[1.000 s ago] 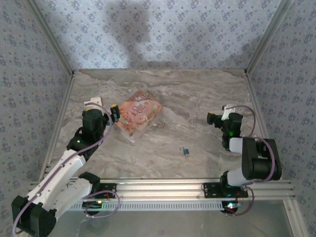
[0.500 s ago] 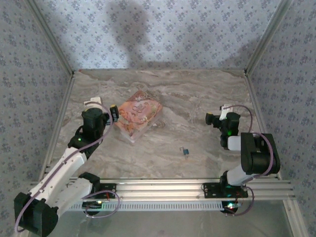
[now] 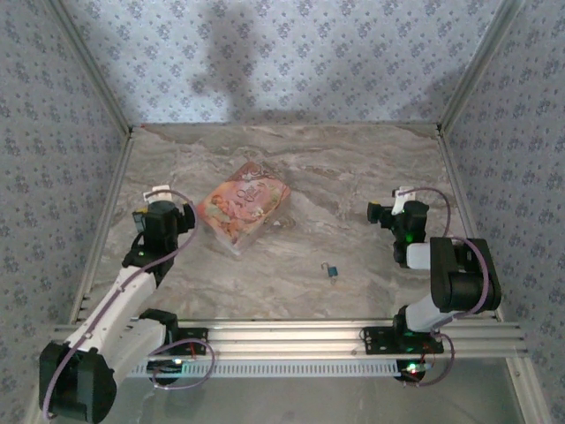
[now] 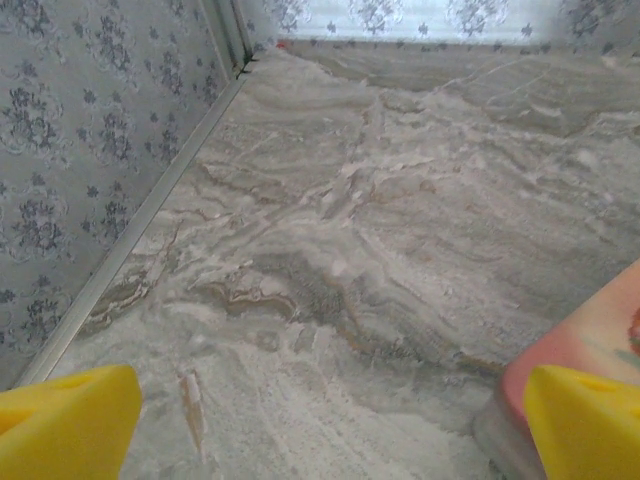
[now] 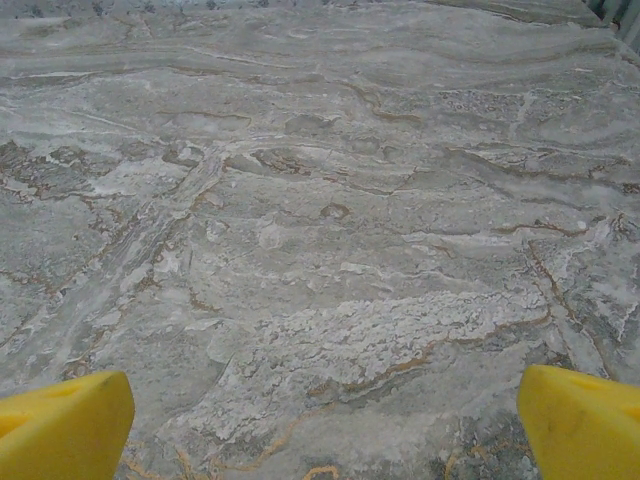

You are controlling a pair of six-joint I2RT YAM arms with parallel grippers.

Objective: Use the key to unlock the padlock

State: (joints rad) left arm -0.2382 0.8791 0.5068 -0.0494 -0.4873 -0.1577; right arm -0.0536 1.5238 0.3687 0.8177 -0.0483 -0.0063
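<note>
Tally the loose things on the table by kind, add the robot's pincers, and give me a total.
padlock: 1
pink box: 1
pincers: 2 (left pincer, right pincer, both open)
Total: 4

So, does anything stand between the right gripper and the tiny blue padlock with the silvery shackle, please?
Nothing visible does: bare marble tabletop separates the right gripper from the blue padlock; the flat pink illustrated box lies off that line.
</note>
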